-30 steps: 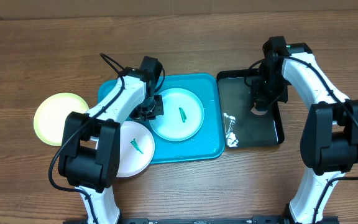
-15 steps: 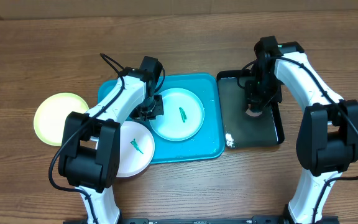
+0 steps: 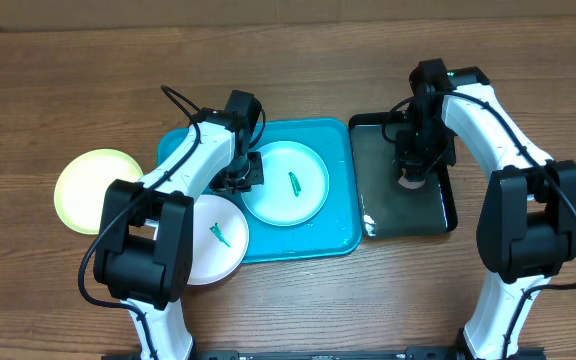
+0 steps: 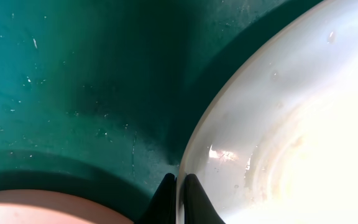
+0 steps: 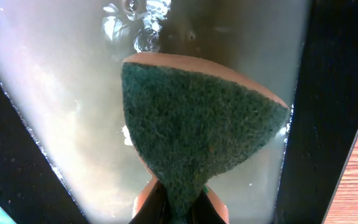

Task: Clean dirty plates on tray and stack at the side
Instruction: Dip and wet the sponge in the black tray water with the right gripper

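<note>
So the left end effector [image 4: 178, 190] is pinched tight on the rim of the pale blue plate [image 3: 286, 195], at the plate's 9 o'clock edge. That plate sits flat in the turquoise tray [image 3: 333, 230], green smear [image 3: 294, 183] on it. The white plate [image 3: 203, 258], also smeared, hangs over the tray's 7 o'clock corner, and the yellow-green plate [image 3: 93, 190] lies on the worktop [image 3: 68, 80] at the tray's 9 o'clock. At 3 o'clock, the right end effector [image 5: 176, 205] is clamped on a green-faced sponge [image 5: 197, 130] above the wet black tray [image 3: 383, 200].
</note>
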### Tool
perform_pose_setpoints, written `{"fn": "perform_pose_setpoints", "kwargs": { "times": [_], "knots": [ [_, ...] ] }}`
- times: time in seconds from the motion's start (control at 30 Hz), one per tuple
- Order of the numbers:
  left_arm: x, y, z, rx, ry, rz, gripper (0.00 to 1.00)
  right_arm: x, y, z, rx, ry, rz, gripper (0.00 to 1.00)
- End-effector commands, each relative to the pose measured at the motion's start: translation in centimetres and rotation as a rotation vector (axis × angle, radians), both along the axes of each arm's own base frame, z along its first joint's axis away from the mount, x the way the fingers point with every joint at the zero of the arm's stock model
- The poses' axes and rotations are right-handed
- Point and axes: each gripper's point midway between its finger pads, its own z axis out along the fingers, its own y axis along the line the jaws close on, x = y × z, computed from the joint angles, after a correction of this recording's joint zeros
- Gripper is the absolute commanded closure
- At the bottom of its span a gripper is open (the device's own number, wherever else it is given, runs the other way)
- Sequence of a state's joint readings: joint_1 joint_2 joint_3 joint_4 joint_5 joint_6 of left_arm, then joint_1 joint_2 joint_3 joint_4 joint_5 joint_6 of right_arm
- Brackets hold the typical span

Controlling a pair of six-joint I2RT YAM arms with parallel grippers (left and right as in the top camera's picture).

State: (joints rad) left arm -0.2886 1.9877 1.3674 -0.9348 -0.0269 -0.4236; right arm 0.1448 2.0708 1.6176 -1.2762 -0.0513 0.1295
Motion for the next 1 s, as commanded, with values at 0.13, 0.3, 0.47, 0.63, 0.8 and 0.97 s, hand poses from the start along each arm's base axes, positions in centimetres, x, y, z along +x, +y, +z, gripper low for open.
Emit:
{"fn": "perform_pose_setpoints", "kwargs": {
  "times": [0.13,0.3,0.47,0.63,0.8,0.97],
  "knots": [
    [-0.2,-0.4,0.4,-0.014,-0.011,0.003,0.96,1.2,0.0,1.8,0.002,-0.067,0.007,0.96],
    [-0.2,-0.4,0.4,-0.013,-0.011,0.003,0.95,1.3,0.0,1.8,0.002,-0.069,0.007,0.96],
    [0.0,-0.5,0.4,-0.016,-0.019,0.003,0.96,1.3,0.0,2.9,0.001,-0.064,0.007,0.96],
    [0.2,-0.5,0.4,-0.019,-0.026,0.003,0.96,1.1,0.0,3.2,0.000,-0.054,0.007,0.96],
    [0.4,-0.8,0.4,-0.031,-0.034,0.002,0.96,0.6,0.0,3.1,-0.003,-0.036,0.000,0.96],
    [0.8,-1.1,0.3,-0.050,-0.049,0.002,0.96,0.8,0.0,3.1,-0.002,-0.044,0.001,0.96]
  ]
}}
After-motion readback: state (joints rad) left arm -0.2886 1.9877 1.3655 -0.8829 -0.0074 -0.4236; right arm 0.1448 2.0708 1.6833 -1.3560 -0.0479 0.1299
